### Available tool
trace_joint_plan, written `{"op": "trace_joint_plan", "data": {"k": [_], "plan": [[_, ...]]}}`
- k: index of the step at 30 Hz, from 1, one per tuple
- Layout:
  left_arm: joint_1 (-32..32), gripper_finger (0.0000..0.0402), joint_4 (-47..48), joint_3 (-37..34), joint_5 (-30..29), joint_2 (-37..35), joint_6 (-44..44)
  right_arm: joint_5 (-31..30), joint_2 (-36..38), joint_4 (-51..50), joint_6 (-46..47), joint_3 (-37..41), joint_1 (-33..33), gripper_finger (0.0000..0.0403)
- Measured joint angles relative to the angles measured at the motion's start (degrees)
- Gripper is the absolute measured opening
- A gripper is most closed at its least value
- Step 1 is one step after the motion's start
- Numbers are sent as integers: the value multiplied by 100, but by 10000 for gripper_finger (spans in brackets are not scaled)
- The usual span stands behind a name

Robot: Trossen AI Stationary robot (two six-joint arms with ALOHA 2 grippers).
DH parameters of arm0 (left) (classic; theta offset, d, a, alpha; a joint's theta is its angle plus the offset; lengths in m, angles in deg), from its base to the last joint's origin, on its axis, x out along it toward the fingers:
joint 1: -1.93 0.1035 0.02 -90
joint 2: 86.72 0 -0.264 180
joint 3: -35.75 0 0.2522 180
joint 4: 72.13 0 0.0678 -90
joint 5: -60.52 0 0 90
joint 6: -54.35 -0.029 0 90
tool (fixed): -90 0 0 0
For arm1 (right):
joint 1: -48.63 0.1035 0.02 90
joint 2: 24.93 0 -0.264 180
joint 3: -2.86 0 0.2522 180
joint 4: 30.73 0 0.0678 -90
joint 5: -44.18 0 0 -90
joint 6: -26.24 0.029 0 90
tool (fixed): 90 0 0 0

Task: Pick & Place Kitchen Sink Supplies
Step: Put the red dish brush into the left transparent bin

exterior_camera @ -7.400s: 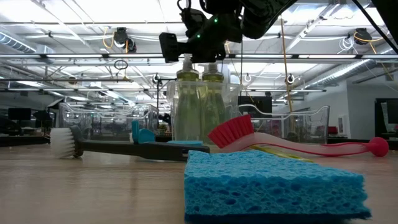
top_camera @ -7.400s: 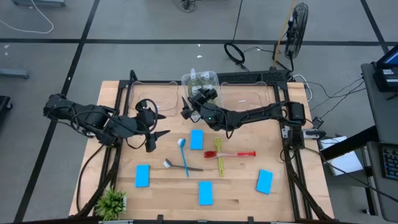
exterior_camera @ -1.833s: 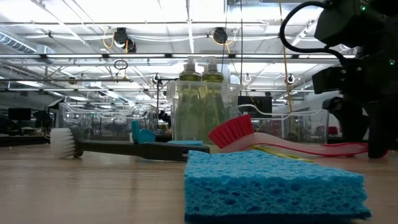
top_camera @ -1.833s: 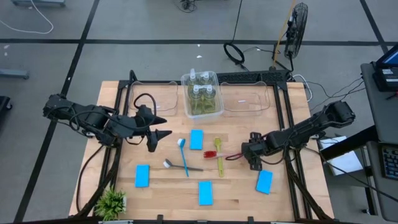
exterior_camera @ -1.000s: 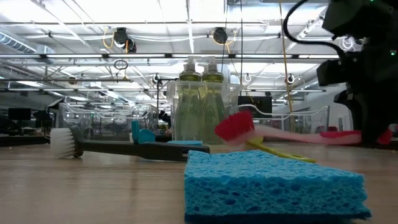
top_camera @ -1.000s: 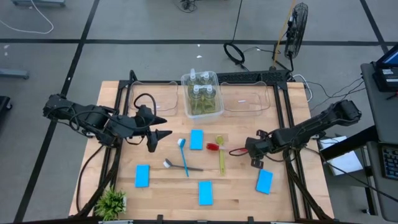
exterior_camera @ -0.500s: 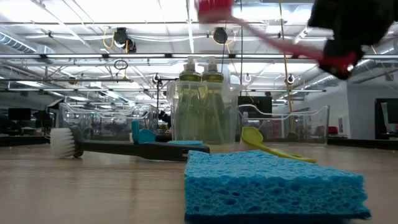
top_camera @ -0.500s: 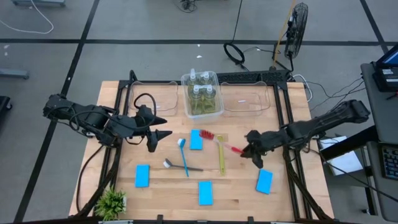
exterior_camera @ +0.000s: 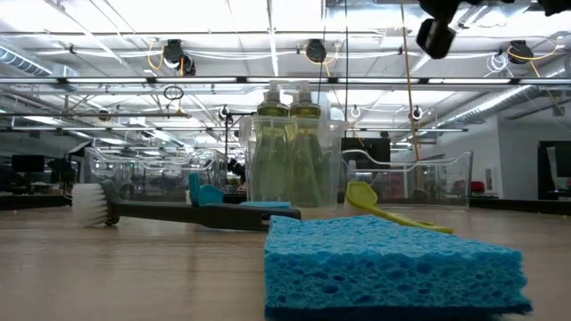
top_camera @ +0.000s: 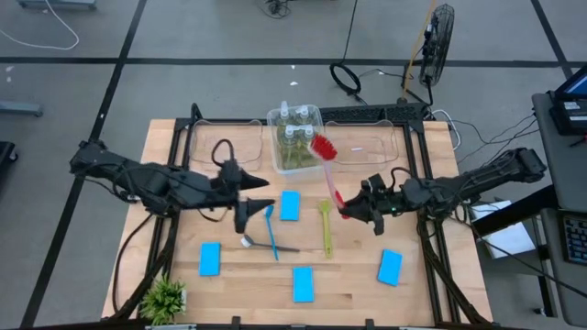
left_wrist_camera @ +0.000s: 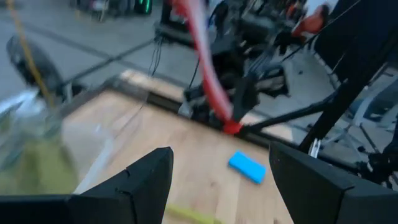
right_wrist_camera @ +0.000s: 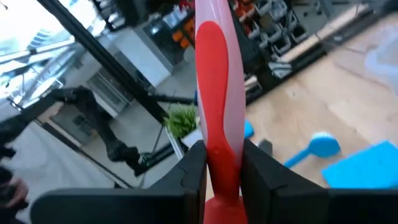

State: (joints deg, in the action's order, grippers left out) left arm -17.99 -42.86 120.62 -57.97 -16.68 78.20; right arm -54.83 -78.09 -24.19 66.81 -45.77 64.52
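Two arms: right end effector [top_camera: 347, 210] pinching red brush [top_camera: 324, 158] aloft, left end effector [top_camera: 258, 211] spread

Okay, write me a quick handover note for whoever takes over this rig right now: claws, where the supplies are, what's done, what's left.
Right claw: shut on the red brush, lifted above the table, bristle head up by the middle bin.
Left claw: open, empty, over the table beside the blue brush.
Done: the bottles are all in the middle bin.
Left: the red brush still needs placing. On the table lie the blue brush, the grey brush crossing it, the yellow-green brush and four blue sponges.
The two side bins look empty.
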Motion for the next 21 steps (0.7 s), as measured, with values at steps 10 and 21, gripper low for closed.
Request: {"op": "trace_joint_plan", "data": {"k": [10, 21], "plan": [[340, 269, -2278, 0, -46, 850, -1142, -42, -858, 1554, -149, 0, -97, 53], [1022, 269, -3229, 0, 637, 1460, -511, -191, -1322, 2462, -375, 0, -95, 53]]}}
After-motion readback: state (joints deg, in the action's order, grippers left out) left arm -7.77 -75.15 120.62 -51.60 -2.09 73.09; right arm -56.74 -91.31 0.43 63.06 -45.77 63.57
